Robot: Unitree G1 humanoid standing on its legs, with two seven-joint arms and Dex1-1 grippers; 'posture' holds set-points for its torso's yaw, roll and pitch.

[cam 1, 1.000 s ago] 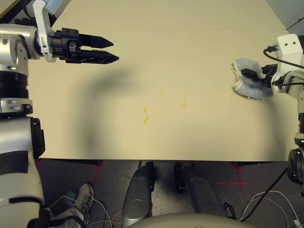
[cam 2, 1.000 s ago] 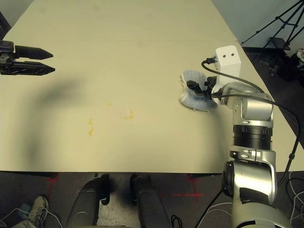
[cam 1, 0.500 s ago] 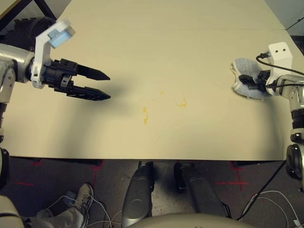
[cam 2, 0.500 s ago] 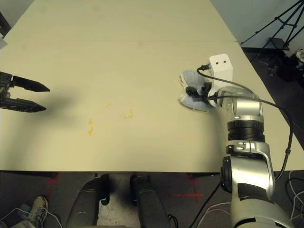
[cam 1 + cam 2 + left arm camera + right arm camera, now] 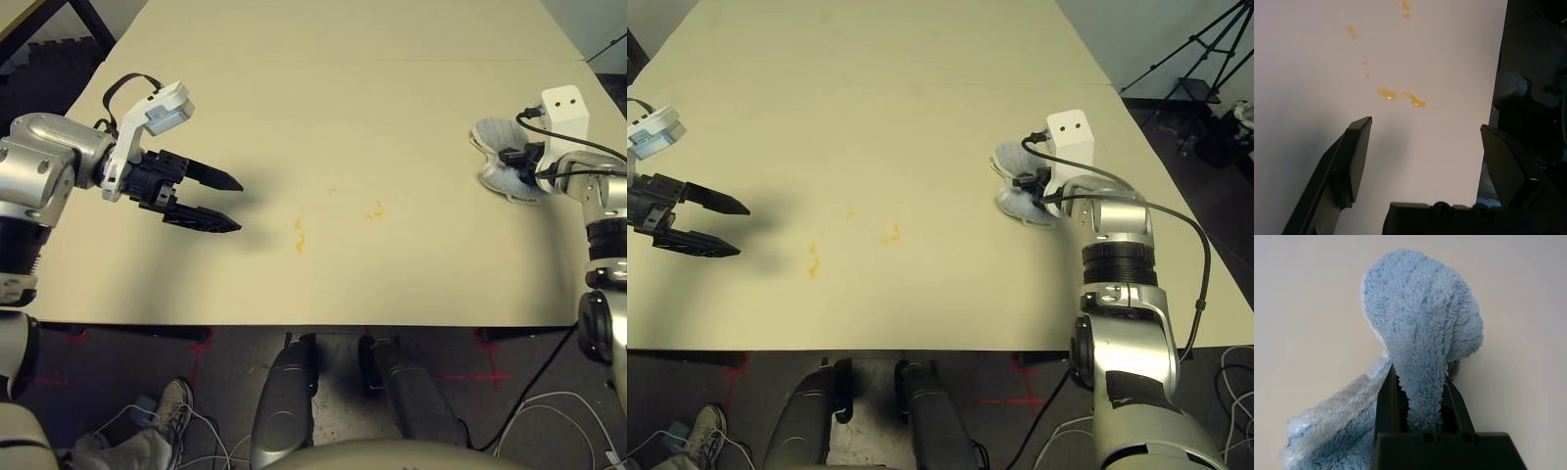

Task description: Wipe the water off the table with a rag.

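The water shows as small yellowish-orange spots point(image 5: 300, 238) and streaks point(image 5: 377, 211) on the pale beige table point(image 5: 343, 98), near the middle of its front half. The pale grey-blue rag point(image 5: 495, 157) lies bunched at the table's right side. My right gripper point(image 5: 513, 157) is shut on a fold of it; in the right wrist view the rag point(image 5: 1422, 333) rises from between the two black fingers point(image 5: 1385, 396). My left gripper point(image 5: 238, 205) hovers open to the left of the spots, pointing at them; the water point(image 5: 1388, 94) lies just past its open fingers point(image 5: 1356, 147).
The table's front edge point(image 5: 313, 326) runs across the lower view, with dark floor, cables and red tape marks below it. A person's shoe point(image 5: 173, 399) rests on the floor at the lower left. A tripod point(image 5: 1205, 49) stands beyond the table's right side.
My right gripper has shut on the rag and bunched it up. My left arm has dropped lower and nearer the table's front, still open.
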